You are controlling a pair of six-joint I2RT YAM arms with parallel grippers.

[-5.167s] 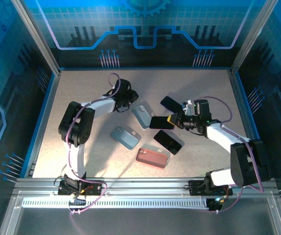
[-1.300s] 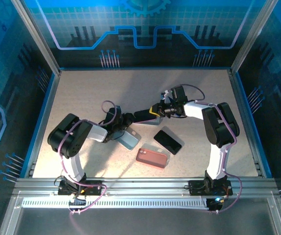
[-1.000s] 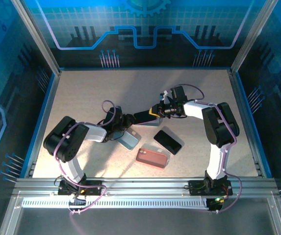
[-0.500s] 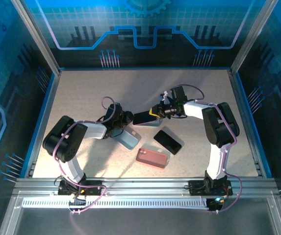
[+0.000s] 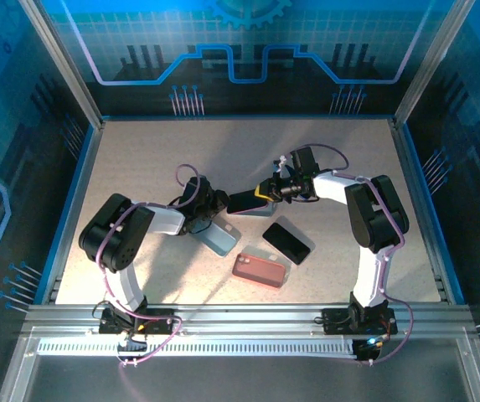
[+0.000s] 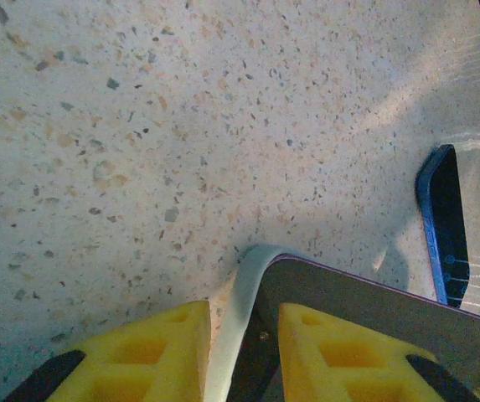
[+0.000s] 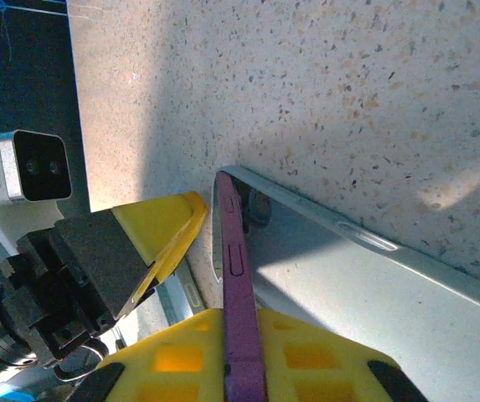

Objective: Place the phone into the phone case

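My right gripper (image 5: 266, 191) is shut on a dark phone (image 5: 244, 201) with a purple edge (image 7: 238, 276), held on its edge and tilted. The phone's far corner sits inside the corner of a pale grey-blue phone case (image 7: 365, 276) lying on the table. My left gripper (image 5: 209, 207) comes from the other side. Its yellow fingers (image 6: 143, 352) straddle the case's wall (image 6: 233, 327), with the phone's dark face (image 6: 374, 306) just inside that wall. The left gripper's yellow finger (image 7: 160, 230) stands close beside the phone in the right wrist view.
A blue case (image 5: 219, 240) lies just near of the left gripper. A black phone (image 5: 287, 242) and a red case (image 5: 259, 270) lie nearer the front. A dark blue-rimmed edge (image 6: 441, 222) lies to the right in the left wrist view.
The left gripper has moved down and toward the front to the case's corner. The right gripper has kept the phone almost still at the case after carrying it left earlier.
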